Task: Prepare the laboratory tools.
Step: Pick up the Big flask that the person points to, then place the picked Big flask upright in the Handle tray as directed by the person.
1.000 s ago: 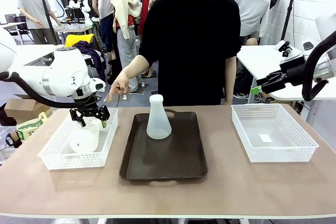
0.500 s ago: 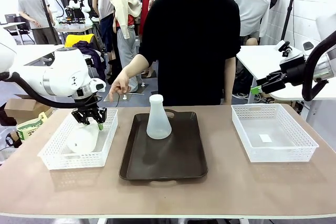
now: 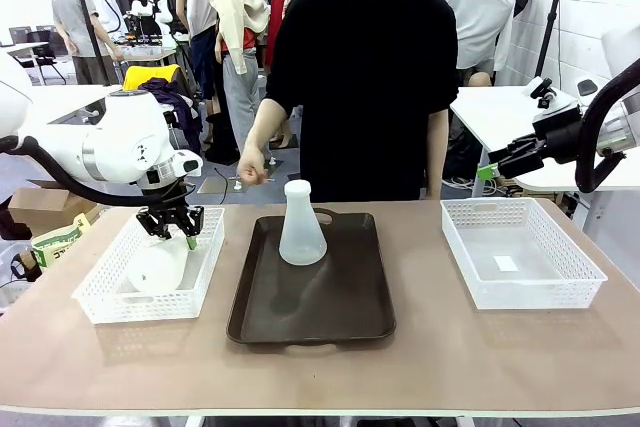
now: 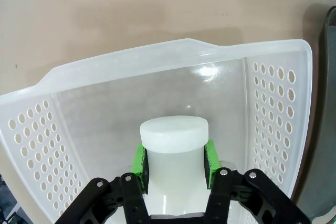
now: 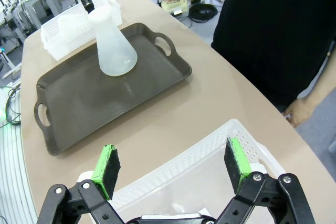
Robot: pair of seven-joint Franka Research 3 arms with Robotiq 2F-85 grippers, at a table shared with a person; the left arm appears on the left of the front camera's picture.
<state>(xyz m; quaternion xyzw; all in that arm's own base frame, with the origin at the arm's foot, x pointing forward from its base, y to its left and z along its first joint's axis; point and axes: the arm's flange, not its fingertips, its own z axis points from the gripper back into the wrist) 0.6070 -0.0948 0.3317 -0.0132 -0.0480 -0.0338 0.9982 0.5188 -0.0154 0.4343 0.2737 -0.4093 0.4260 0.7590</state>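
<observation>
Now the left gripper (image 4: 175, 162), open a second ago, clamps the flask (image 4: 174, 153) neck; the flask apparently remains unlifted in the basket (image 4: 273, 108).

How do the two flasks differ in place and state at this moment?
Place: the tray flask stands on the dark tray; the basket flask sits in the left white basket.
Grip: the left gripper is shut on the basket flask's neck; the tray flask stands free, nothing touching it.
View: the tray flask shows whole and upright; the basket flask is partly hidden by the basket wall and gripper.
Shared: both are frosted-white and conical.
</observation>
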